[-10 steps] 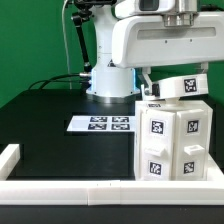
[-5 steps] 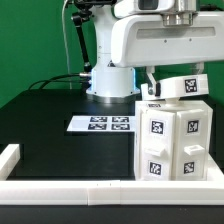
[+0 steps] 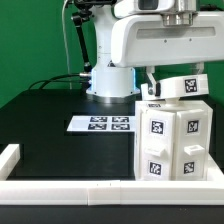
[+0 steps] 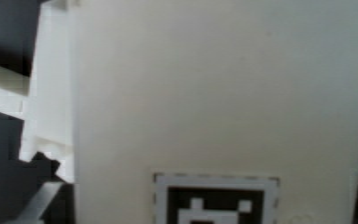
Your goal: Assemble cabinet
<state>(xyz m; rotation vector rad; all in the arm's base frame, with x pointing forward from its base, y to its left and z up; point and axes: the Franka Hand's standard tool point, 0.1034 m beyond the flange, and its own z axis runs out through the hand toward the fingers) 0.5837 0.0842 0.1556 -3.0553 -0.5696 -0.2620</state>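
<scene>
One boxy white plastic cabinet point(image 3: 172, 140), black-and-white square tags point(image 3: 157, 127), matte black table point(image 3: 60, 100)

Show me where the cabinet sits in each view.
Exterior view: cabinet at the lower right of the picture.
Wrist view: cabinet fills most of the picture.
Shared landmark: a black-and-white tag on it; whether it is the same tag cannot be told.

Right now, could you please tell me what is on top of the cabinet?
A tilted white tagged block sits atop the cabinet, right beneath the arm. Whether it rests there or is held cannot be seen; the arm covers that.
</scene>
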